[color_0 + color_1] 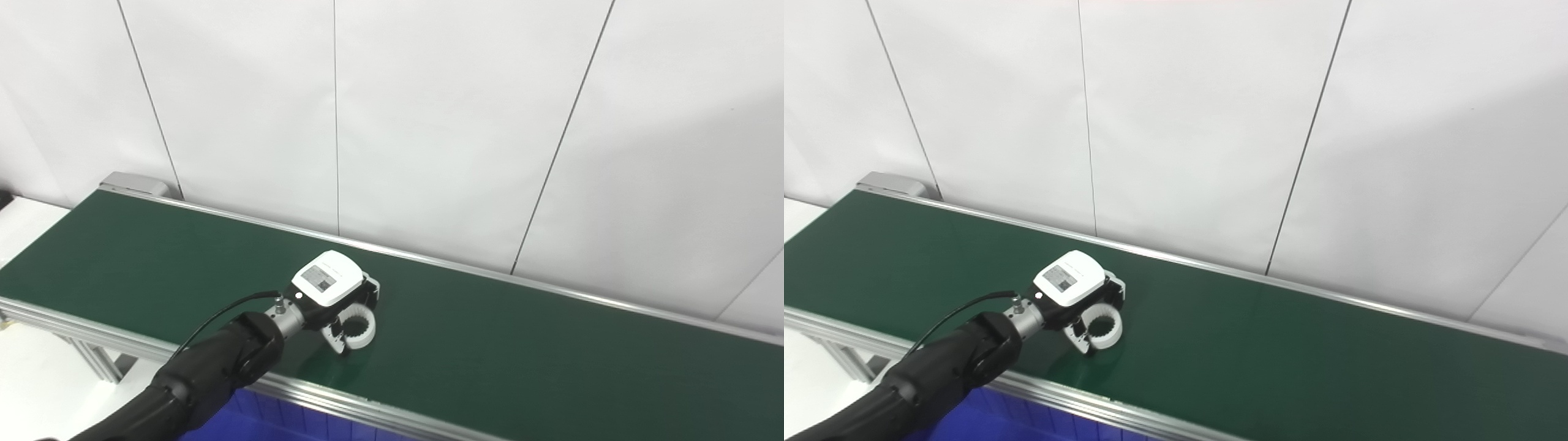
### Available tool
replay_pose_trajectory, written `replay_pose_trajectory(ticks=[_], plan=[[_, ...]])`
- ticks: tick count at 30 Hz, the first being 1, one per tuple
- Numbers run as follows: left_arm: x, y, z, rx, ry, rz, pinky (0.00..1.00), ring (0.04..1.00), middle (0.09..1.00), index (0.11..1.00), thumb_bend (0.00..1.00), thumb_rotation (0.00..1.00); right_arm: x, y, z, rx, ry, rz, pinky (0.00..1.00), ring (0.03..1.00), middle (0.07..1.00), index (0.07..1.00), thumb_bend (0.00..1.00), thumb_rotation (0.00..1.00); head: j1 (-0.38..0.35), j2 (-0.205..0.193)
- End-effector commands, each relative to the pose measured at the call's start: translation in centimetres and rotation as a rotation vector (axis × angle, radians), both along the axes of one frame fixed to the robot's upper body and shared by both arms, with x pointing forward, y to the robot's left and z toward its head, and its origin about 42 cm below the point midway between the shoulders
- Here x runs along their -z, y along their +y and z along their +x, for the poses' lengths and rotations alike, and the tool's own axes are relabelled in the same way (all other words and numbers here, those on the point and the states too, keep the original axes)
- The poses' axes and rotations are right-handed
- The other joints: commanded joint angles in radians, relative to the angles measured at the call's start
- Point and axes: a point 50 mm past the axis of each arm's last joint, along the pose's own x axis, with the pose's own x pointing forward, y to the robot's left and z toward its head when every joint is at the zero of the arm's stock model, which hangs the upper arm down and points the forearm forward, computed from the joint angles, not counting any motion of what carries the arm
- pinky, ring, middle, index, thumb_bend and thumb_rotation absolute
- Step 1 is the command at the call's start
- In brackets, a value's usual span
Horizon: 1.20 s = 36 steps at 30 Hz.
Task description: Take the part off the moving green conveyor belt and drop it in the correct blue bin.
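A white toothed ring (360,328) is held above the green conveyor belt (520,355); it also shows in the right eye view (1105,329). My left hand (334,294) reaches in from the bottom left and sits on top of the ring. Its fingers curl down over the ring's far side and the thumb presses the near left side, so the hand is closed on the ring. The ring is just off the belt. A white cover on the back of the hand hides the fingers' contact. My right hand is out of view.
A blue bin (275,422) shows below the belt's front rail (343,401), partly hidden by my left arm. A white panelled wall stands right behind the belt. The belt's left end (131,182) has a grey end cap.
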Motion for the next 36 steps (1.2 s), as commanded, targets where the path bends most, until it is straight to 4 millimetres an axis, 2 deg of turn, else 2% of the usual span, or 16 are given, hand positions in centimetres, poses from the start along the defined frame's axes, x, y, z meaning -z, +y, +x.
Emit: replay_pose_trajectory(ticks=[1, 3, 8, 21, 26, 27, 31, 36], plan=[[0.3, 0.8, 0.2, 0.001, -0.024, 0.043, 0.41, 0.440, 0.514, 0.475, 0.50, 0.00, -1.2, 0.1, 0.3, -0.004, -0.085, 0.003, 0.79, 0.836, 0.871, 0.954, 0.36, 0.94, -0.001, 0.001], [0.4, 0.8, 0.2, 0.007, -0.037, 0.035, 0.38, 0.423, 0.488, 0.497, 0.50, 0.00, -1.2, 0.1, 0.3, -0.003, -0.084, 0.003, 0.79, 0.836, 0.870, 0.955, 0.36, 0.95, 0.000, 0.001], [0.3, 0.7, 0.1, 0.011, -0.049, 0.026, 0.37, 0.409, 0.490, 0.507, 0.50, 0.00, -1.2, 0.0, 0.3, -0.001, -0.084, -0.001, 0.79, 0.836, 0.870, 0.954, 0.37, 0.94, 0.000, 0.001], [-1.2, 0.8, -0.5, 0.006, -0.052, -0.008, 0.44, 0.433, 0.547, 0.456, 0.50, 0.00, -1.1, -0.1, 0.3, 0.001, -0.080, -0.005, 0.79, 0.835, 0.869, 0.954, 0.36, 0.95, -0.002, 0.002], [-3.3, 1.0, -1.4, -0.022, -0.031, -0.105, 0.46, 0.442, 0.551, 0.450, 0.50, 0.00, -1.1, -0.1, 0.3, 0.001, -0.081, -0.008, 0.79, 0.831, 0.864, 0.950, 0.34, 0.96, -0.005, 0.000], [-3.9, 1.1, -1.6, -0.035, -0.014, -0.146, 0.46, 0.441, 0.512, 0.475, 0.50, 0.00, -1.1, -0.1, 0.3, -0.001, -0.080, -0.008, 0.79, 0.832, 0.865, 0.951, 0.35, 0.96, -0.005, 0.001], [-6.2, 1.4, -2.7, -0.061, 0.013, -0.227, 0.51, 0.478, 0.501, 0.470, 0.50, 0.00, -1.0, 0.0, 0.4, -0.003, -0.080, -0.007, 0.78, 0.832, 0.868, 0.953, 0.35, 0.95, -0.007, -0.001], [-9.3, 1.7, -4.2, -0.059, 0.002, -0.269, 0.48, 0.468, 0.501, 0.472, 0.50, 0.00, -1.0, 0.0, 0.5, 0.000, -0.080, -0.018, 0.77, 0.826, 0.864, 0.953, 0.36, 0.95, -0.010, -0.001]])
